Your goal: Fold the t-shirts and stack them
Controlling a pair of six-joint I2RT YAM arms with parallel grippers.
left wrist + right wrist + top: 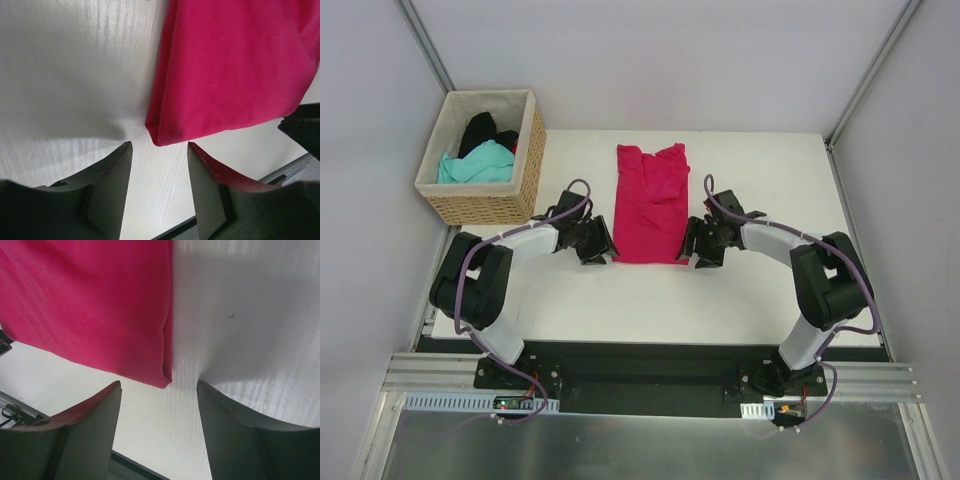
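Pink shirt [650, 205] lies mid-table [770, 180], folded into a long strip. Left gripper [596, 248] and right gripper [700, 250] flank its near corners, jaws part-open, empty. Next, likely: pinch both corners, fold away.

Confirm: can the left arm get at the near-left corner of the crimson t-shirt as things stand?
Probably yes. The left gripper sits right at that corner of the crimson t-shirt, jaws apart, with only bare table in between. Nothing visible blocks it.
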